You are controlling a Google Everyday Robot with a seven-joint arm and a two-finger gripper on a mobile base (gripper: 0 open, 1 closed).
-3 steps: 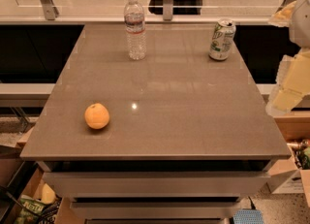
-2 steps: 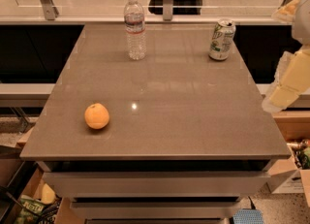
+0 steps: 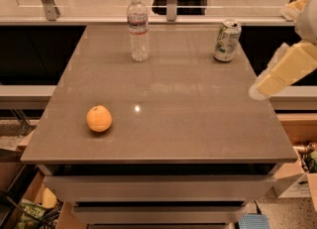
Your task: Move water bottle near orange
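Grey, smooth tabletop fills most of the frame, with a glass rail along the top edge and drawers below. Your tall, clear, ribbed plastic water bottle with its white cap stands upright at the upper left-centre of the frame, near the table's far edge. The small round orange sits at the lower left, well apart from the bottle. A green-and-white soda can stands at the upper right. Your pale yellow gripper hangs at the right edge of the frame, angled down and to the left, touching nothing; it is wide open. By my judgement the bottle is not yet grasped, so next you must reach across to it, passing clear of the can.
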